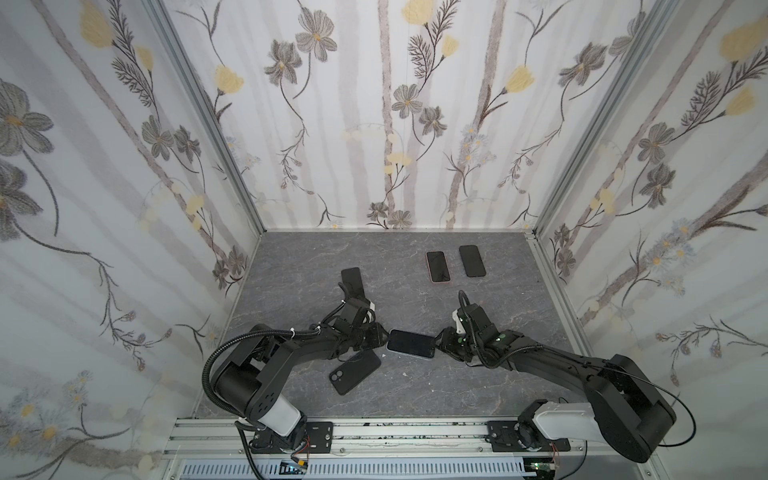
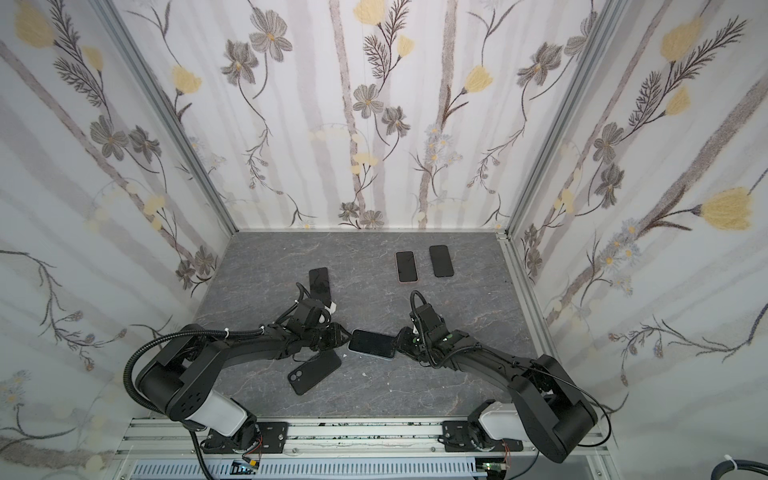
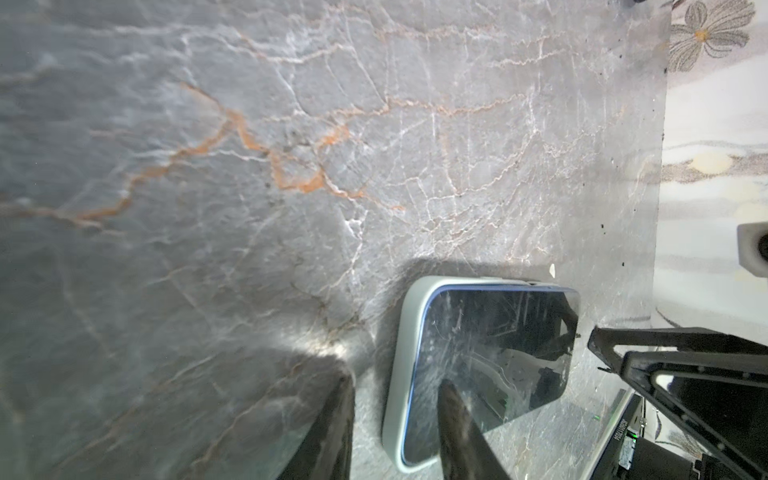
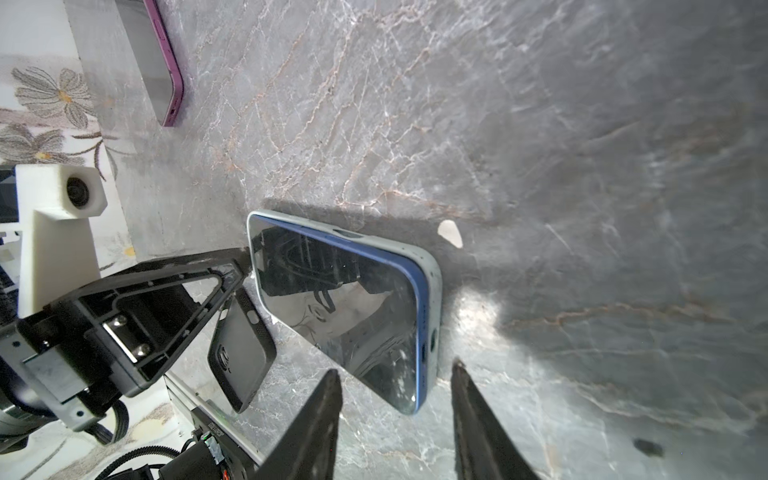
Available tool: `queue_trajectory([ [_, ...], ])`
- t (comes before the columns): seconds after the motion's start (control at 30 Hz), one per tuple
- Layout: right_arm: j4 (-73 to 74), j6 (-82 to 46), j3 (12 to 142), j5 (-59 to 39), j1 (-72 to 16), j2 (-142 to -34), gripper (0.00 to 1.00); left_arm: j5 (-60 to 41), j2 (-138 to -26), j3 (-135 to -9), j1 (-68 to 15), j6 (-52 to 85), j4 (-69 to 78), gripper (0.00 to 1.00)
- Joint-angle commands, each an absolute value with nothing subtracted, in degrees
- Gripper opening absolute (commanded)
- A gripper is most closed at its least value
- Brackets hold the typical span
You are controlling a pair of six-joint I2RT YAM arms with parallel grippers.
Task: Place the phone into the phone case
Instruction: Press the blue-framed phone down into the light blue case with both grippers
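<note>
The phone (image 1: pixel 411 343) (image 2: pixel 372 344), dark-screened with a blue edge, lies face up in a pale grey phone case (image 3: pixel 399 374) at the table's front middle. Its blue edge stands above the case rim (image 4: pixel 432 291) on the side seen in the right wrist view. My left gripper (image 1: pixel 384 336) (image 3: pixel 397 378) is open at the phone's left end. One of its fingers is over the screen and the other is outside the case rim. My right gripper (image 1: pixel 438 343) (image 4: pixel 395 368) is open at the right end. The phone's corner lies between its fingertips with gaps on both sides.
A black case (image 1: pixel 354 372) with a camera cutout lies under the left arm. One dark phone (image 1: pixel 353 282) lies behind the left gripper. Two more phones (image 1: pixel 438 266) (image 1: pixel 472 260) lie at the back right. A small white chip (image 4: pixel 450 232) sits near the cased phone.
</note>
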State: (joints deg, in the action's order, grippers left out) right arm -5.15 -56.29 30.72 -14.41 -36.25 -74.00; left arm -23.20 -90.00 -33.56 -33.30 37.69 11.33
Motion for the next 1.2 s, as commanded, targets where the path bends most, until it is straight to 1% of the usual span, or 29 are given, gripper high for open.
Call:
queue_trajectory([
  [0.0, -8.34, -55.60, 29.37, -12.99, -36.24, -72.65, 0.37, -23.48, -90.65, -34.34, -33.99, 37.00, 10.48, 0.34],
  [0.17, -4.01, -56.43, 27.04, -14.21, -36.52, -72.38, 0.21, -22.57, -91.33, -35.11, -34.45, 36.65, 10.31, 0.32],
  [0.23, -2.89, -56.29, 27.21, -14.40, -36.64, -73.18, 0.17, -22.07, -91.41, -35.22, -34.53, 36.79, 10.54, 0.31],
  [0.53, 1.14, -55.31, 29.52, -17.52, -37.19, -78.34, 0.15, -21.13, -91.12, -34.83, -34.80, 37.24, 10.52, 0.29],
  [0.63, 1.96, -55.20, 29.54, -18.17, -37.36, -79.23, 0.11, -21.18, -91.03, -34.44, -34.80, 37.53, 10.99, 0.29],
  [0.9, 4.34, -55.49, 28.53, -19.53, -37.72, -81.55, 0.05, -22.18, -91.73, -34.08, -34.94, 38.48, 11.54, 0.29],
  [1.17, 4.34, -55.88, 28.29, -19.52, -38.54, -82.70, 0.05, -23.56, -91.30, -32.45, -36.25, 40.41, 12.98, 0.29],
])
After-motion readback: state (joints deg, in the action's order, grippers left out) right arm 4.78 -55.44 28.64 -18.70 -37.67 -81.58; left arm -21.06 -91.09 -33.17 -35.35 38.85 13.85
